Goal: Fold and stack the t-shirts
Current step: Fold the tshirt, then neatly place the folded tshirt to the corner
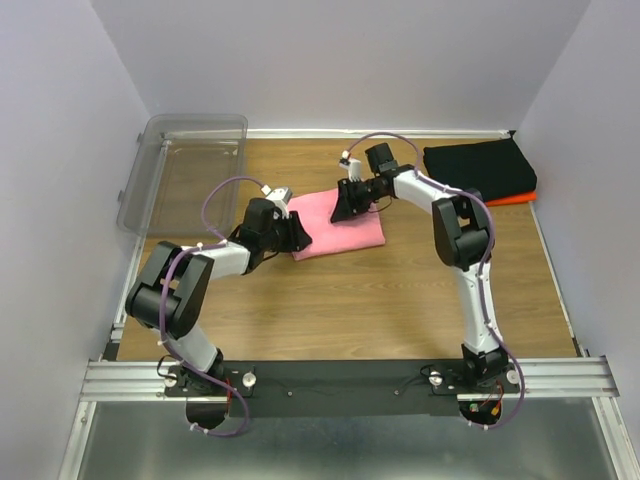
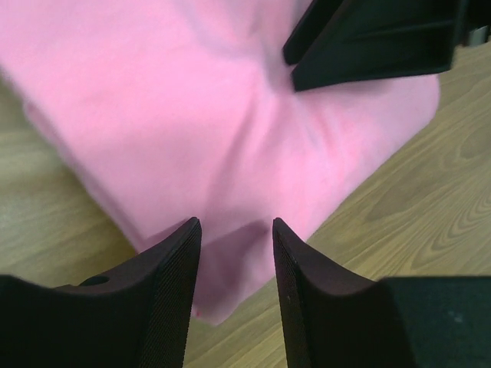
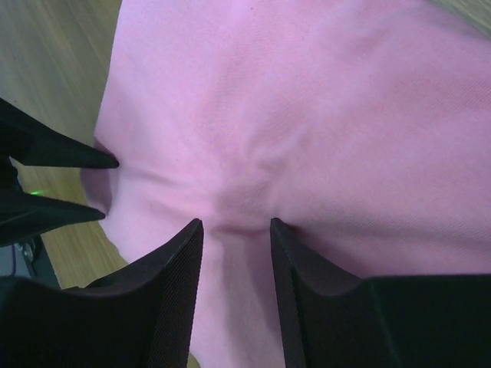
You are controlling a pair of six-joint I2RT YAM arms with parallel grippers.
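The pink t-shirt (image 1: 345,225) lies folded into a rectangle on the wooden table (image 1: 330,300). My left gripper (image 1: 298,235) is at its near-left corner. In the left wrist view its jaws (image 2: 236,224) straddle that corner, part open over the thick pink cloth (image 2: 230,138), which creases toward them. My right gripper (image 1: 345,208) is over the shirt's middle. Its jaws (image 3: 235,224) are part open over a puckered ridge of pink cloth (image 3: 307,115). A folded black t-shirt (image 1: 478,168) rests on an orange one (image 1: 515,198) at the back right.
A clear plastic bin (image 1: 185,170) stands at the back left corner. White walls close in the table on three sides. Bare wood lies between the pink shirt and the arm bases. The right arm's fingers (image 2: 368,46) show in the left wrist view.
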